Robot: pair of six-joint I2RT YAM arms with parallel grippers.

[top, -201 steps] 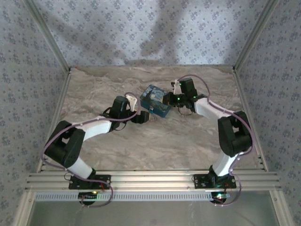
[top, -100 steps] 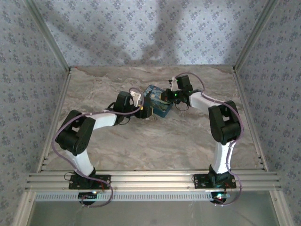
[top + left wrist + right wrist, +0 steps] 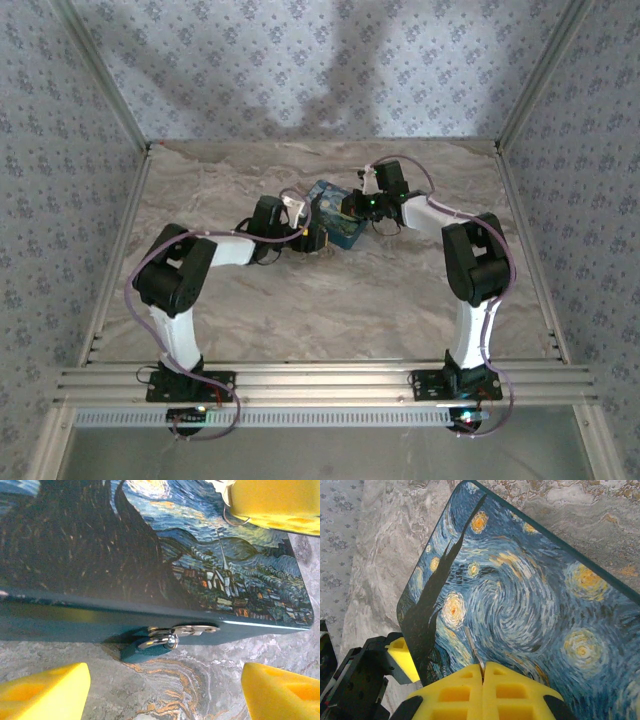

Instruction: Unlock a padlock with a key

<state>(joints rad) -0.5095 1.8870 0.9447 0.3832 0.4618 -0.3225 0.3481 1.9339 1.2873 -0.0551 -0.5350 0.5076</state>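
The tiny dark padlock (image 3: 148, 650) with a silvery shackle hangs from the metal hasp (image 3: 192, 629) on the front wall of the blue starry-night box (image 3: 333, 219). My left gripper (image 3: 165, 690) is open just in front of it, its yellow fingers (image 3: 45, 692) wide to either side of the padlock and touching nothing. Over the box lid (image 3: 520, 595), my right gripper (image 3: 482, 672) is shut on the key (image 3: 473, 648), whose thin silver blade sticks out past the pads. In the top view the left gripper (image 3: 314, 239) and right gripper (image 3: 356, 205) flank the box.
The box lies on a marbled tabletop (image 3: 330, 300) walled by patterned panels. In the left wrist view the right gripper's yellow fingers (image 3: 272, 500) hang over the lid's far right corner, a wire key ring (image 3: 234, 520) under them. One left finger (image 3: 402, 657) shows beside the box.
The left arm has reached forward and brought its gripper up to the box's front wall. The right gripper moved down over the lid, then held still.
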